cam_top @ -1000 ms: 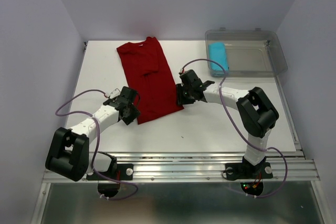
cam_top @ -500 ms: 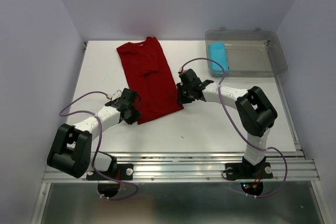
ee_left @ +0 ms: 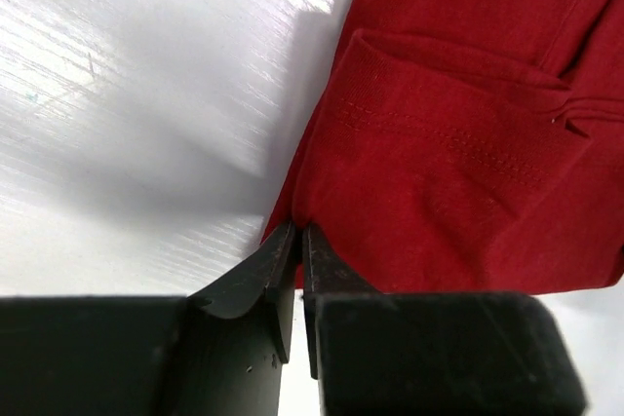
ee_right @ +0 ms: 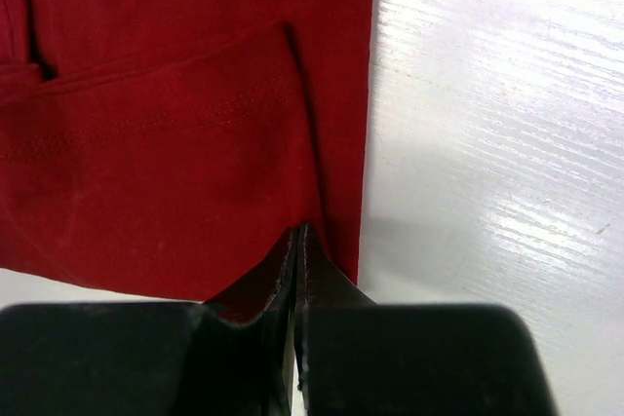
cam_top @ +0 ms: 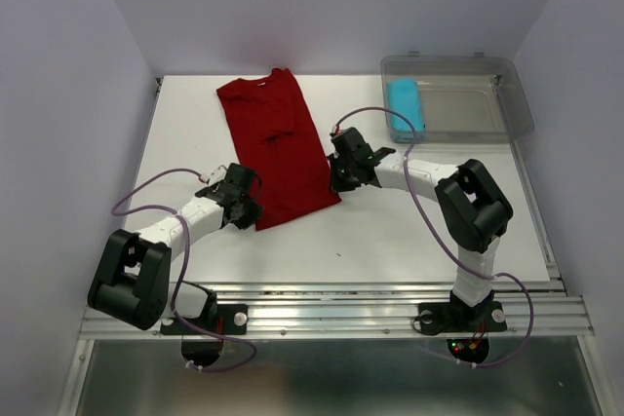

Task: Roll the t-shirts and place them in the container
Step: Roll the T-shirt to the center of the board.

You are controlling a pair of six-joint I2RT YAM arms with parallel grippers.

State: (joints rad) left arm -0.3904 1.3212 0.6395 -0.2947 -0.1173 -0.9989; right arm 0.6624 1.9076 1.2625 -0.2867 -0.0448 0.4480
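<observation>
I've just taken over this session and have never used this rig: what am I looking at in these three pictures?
Two robot arms are bolted at the near edge of a white table. The wide picture looks down from above; the other two come from cameras on each wrist, looking along the fingers. A red t-shirt lies flat, folded narrow. The left gripper and right gripper are each closed on a near corner of it. A blue rolled t-shirt sits in a clear bin.

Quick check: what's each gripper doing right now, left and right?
Left gripper: closed, pinching the red t-shirt at its hem corner.
Right gripper: closed, pinching the red t-shirt at the opposite hem corner.
</observation>
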